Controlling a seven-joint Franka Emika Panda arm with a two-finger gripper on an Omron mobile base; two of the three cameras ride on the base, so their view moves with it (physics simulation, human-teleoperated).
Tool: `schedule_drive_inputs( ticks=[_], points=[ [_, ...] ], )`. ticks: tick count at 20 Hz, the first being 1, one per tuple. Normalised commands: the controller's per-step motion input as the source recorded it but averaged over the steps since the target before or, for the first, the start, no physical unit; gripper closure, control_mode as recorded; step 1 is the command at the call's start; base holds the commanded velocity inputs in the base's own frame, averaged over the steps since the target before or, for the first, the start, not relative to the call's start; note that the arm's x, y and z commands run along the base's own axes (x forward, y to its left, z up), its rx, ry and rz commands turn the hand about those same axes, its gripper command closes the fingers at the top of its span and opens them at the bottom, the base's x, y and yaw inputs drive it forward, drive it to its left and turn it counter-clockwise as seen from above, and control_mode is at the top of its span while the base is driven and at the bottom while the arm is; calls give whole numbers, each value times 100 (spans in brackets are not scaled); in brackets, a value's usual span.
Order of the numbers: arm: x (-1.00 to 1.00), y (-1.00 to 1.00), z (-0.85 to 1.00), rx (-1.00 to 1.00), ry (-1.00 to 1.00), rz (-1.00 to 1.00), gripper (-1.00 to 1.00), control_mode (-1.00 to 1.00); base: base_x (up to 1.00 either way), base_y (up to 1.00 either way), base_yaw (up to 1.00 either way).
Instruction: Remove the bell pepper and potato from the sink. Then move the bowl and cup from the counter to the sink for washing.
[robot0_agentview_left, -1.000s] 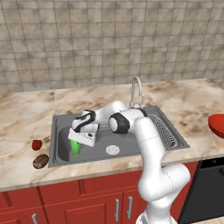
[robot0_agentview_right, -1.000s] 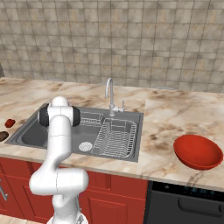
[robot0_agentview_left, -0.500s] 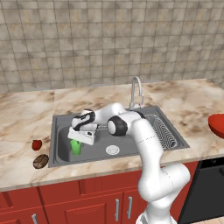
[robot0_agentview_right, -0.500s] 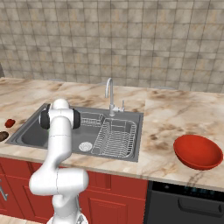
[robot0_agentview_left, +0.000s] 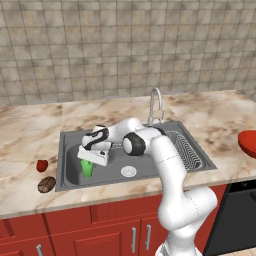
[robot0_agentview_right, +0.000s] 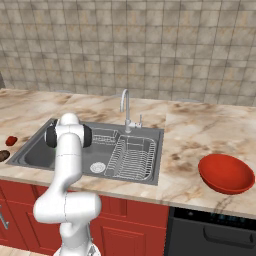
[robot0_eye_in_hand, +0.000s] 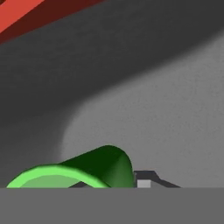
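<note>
cup (robot0_agentview_left: 87, 168): It was small, green and wider at the top. It stood in the left part of the sink (robot0_agentview_left: 70, 140), right under the hand. It looked light and stiff, with a smooth, slippery side.
hand (robot0_agentview_left: 91, 159): It hung over the cup, very close to the rim. I could not tell if its fingers were pinching the cup or had let go.
best hold on the cup: I think a pinch on the rim, one finger inside and one outside, would work best.
bowl (robot0_agentview_right: 226, 173): It was big, red and wide, and sat on the counter (robot0_agentview_right: 190, 130) far to the right of the sink. It looked stiff and smooth, too wide to hold across. I think the thin edge was the place to pinch.
pepper (robot0_agentview_left: 42, 165): It was small, red and shiny, on the counter left of the sink.
potato (robot0_agentview_left: 46, 184): It was brown and bumpy, just beside the pepper.
what was left: The bowl was not yet in the sink.
</note>
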Motion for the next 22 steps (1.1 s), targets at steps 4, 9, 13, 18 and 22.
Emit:
schedule_drive_inputs(
  ticks=[4,9,13,18,22],
  points=[
    [0,20,-23,0,0,0,100,-100,0,0,0],
    [-1,21,-17,0,0,0,-100,-100,0,0,0],
    [-2,17,-10,-2,-1,0,-100,-100,0,0,0],
    [-8,13,0,-1,-3,0,-100,-100,0,0,0],
    [-12,15,3,0,-6,0,-100,-100,0,0,0]
  ],
)
